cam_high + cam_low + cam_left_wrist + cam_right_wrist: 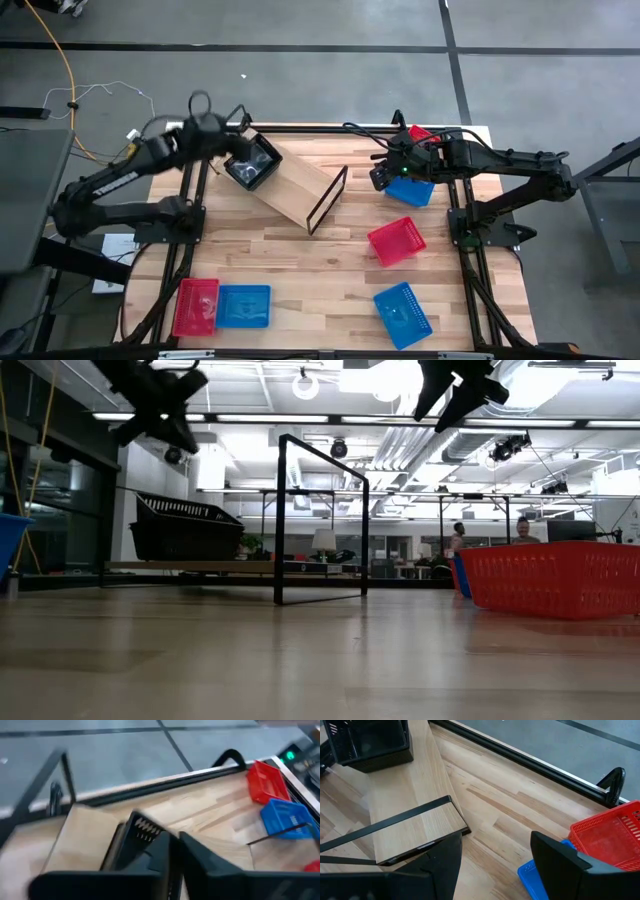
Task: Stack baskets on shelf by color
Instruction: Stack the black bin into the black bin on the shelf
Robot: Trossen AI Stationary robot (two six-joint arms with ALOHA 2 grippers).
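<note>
We judge the baskets light, stiff and slick, best pinched by a rim wall: the black basket (pixel 252 163) sits on the shelf (pixel 296 187) upper left under our left gripper (pixel 236 152), fingers unreadable, right gripper (pixel 380 177) spread.

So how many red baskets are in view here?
3: one mid-table on the right, one at the near-left edge beside a blue one, one at the far right by the right gripper. More may be hidden.

The left gripper (pixel 236 152) is motion-blurred overhead, its fingers unreadable; the black basket (pixel 142 832) seems partly hidden behind them.
</note>
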